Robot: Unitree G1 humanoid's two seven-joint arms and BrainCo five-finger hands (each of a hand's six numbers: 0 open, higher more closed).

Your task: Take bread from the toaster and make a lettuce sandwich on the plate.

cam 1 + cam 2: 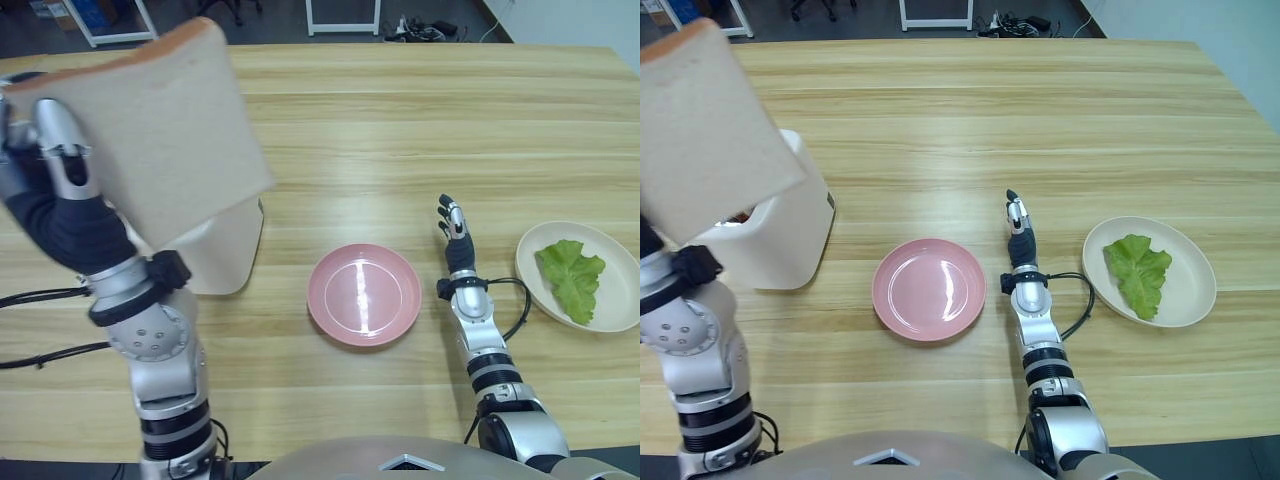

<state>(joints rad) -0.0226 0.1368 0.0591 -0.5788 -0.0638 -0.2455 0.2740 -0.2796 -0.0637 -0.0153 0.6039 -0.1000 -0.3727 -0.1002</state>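
Observation:
My left hand (60, 165) is raised at the left, shut on a large slice of bread (165, 130) held up close to the camera, above the white toaster (780, 235). The empty pink plate (364, 294) lies at the table's middle. To its right my right hand (455, 228) is held above the table with fingers straight, holding nothing. A cream plate (625, 300) at the right carries a green lettuce leaf (572, 275).
Black cables run over the table at the left edge (40, 295), and another loops beside my right wrist (520, 300). The wooden table (420, 130) stretches far behind the plates. Furniture legs and boxes stand beyond its far edge.

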